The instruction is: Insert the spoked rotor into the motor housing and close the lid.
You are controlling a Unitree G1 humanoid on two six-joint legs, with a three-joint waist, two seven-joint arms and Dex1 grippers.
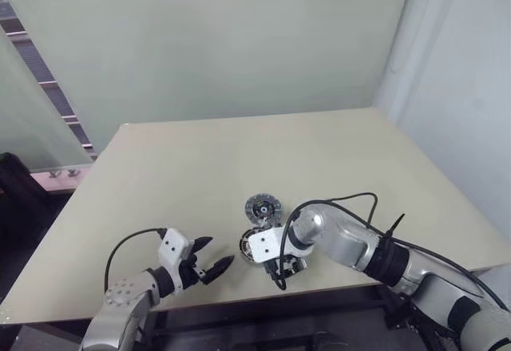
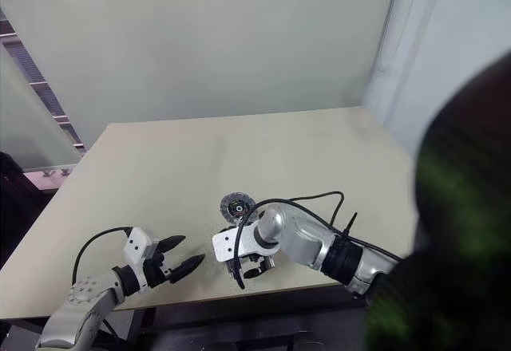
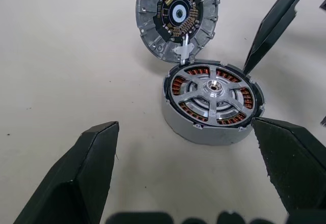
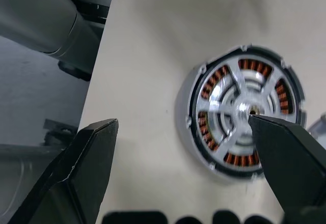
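The motor housing, a silver puck with copper-orange windings, sits on the table near its front edge. The silver spoked rotor lies inside it. The round lid lies open beside the housing, its dark circuit face up, joined to it by a small metal tab. My right gripper hangs open just above the housing, pointing down, one fingertip over the rotor. My left gripper is open, level with the table and aimed at the housing from a short way off. In the head views my right hand covers most of the housing.
The beige table has bare room behind and to both sides of the parts. Its front edge runs just below both grippers. A black cable loops over my right forearm. A wall stands behind the table.
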